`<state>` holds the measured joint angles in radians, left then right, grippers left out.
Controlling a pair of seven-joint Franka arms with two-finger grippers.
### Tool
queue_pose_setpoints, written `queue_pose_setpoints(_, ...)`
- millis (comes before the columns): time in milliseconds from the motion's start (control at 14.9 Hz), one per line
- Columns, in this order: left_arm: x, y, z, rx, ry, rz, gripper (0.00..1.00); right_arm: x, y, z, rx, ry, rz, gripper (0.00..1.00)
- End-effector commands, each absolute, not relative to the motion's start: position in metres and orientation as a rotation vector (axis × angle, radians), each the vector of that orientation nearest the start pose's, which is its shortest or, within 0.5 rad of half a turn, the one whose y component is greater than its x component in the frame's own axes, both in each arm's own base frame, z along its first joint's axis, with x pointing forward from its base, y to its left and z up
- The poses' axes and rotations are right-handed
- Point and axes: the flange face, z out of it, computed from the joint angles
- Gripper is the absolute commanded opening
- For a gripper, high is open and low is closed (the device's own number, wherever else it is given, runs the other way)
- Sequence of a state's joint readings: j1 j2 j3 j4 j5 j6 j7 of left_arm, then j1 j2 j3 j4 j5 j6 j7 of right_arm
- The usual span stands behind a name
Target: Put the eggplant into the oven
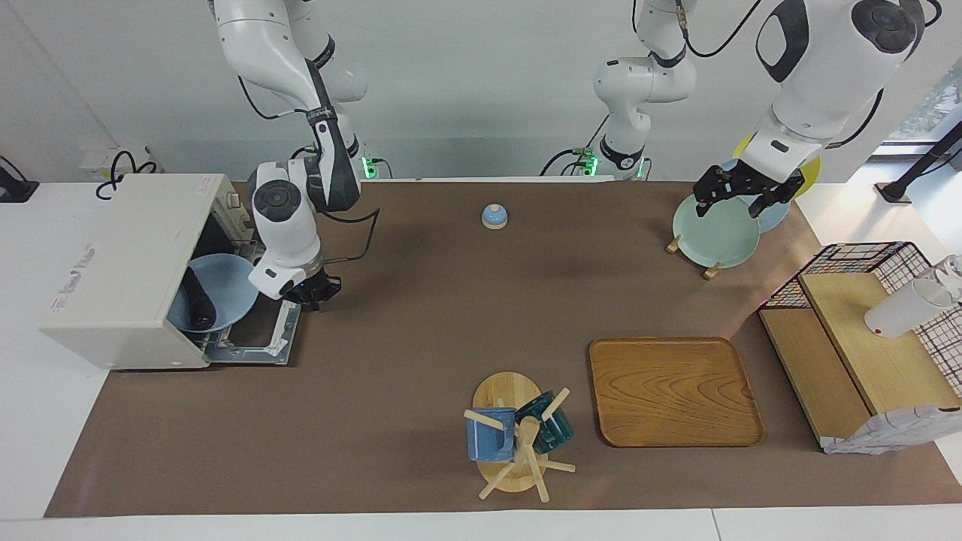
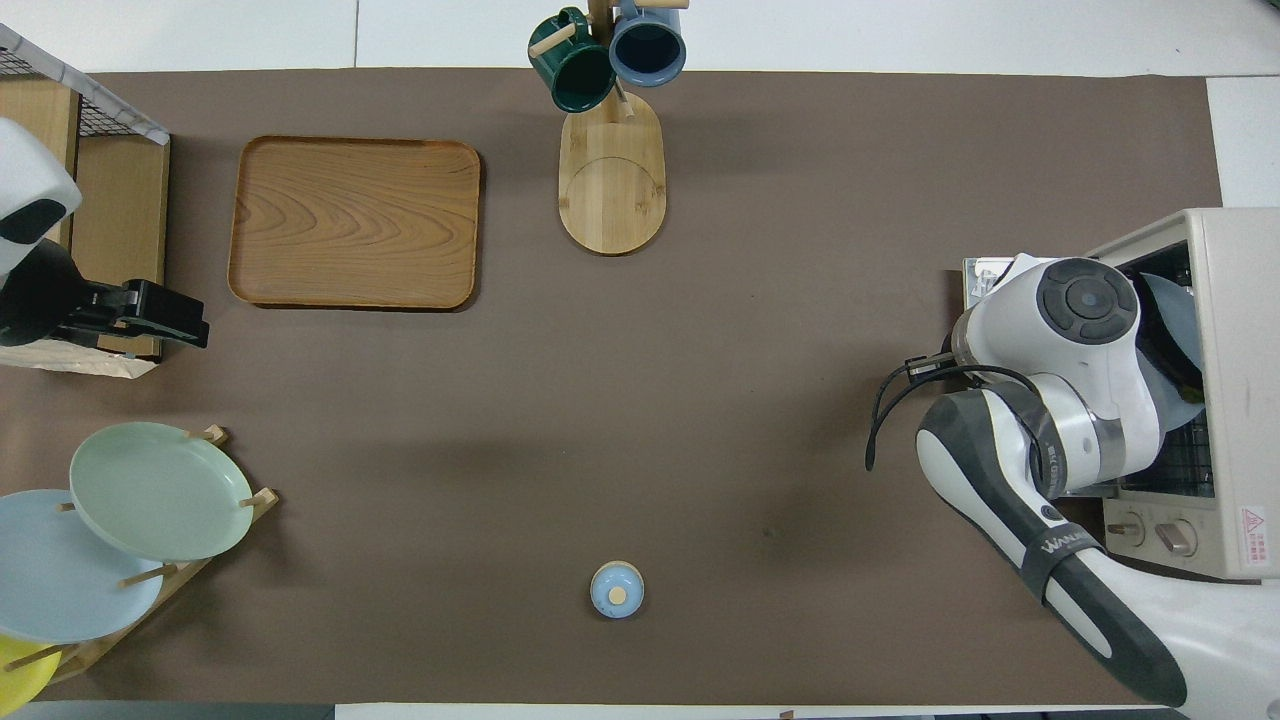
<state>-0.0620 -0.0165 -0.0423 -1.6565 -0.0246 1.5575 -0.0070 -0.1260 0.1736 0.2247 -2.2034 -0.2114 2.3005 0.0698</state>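
Note:
The off-white oven (image 1: 120, 270) stands at the right arm's end of the table with its door (image 1: 255, 342) dropped open and flat. A light blue plate (image 1: 229, 289) sits in the oven's mouth, its rim sticking out over the door. The dark eggplant (image 1: 197, 304) lies on the plate, inside the oven. My right gripper (image 1: 312, 289) hangs just over the door's edge, beside the plate and apart from it. In the overhead view the oven (image 2: 1235, 330) and plate (image 2: 1165, 320) show, while the right arm hides its own gripper. My left gripper (image 1: 744, 199) waits open and empty above the table near the wire-mesh basket.
A plate rack holds a green plate (image 1: 714, 233) and others at the left arm's end. A wooden tray (image 1: 673, 391), a mug stand (image 1: 515, 436) with two mugs, a small blue bell (image 1: 494, 216) and a wire-mesh basket (image 1: 864, 259) with wooden shelves also stand on the table.

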Motion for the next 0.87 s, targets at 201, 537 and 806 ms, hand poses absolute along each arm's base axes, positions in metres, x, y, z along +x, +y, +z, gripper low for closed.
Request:
queue_pose_setpoints(201, 0.538, -0.057, 0.595, -3.151, 0.135, 0.137, 1.00, 0.533, 0.041, 0.294, -3.375, -0.517, 0.138, 0.00)
queue_pose_setpoints(537, 0.538, -0.057, 0.595, -3.151, 0.135, 0.137, 1.00, 0.552, 0.042, 0.327, -3.438, -0.554, 0.253, 0.00)
queue_pose_setpoints(806, 0.538, -0.057, 0.595, -3.151, 0.135, 0.137, 1.00, 0.570, 0.035, 0.397, -3.431, -0.728, 0.376, 0.00)
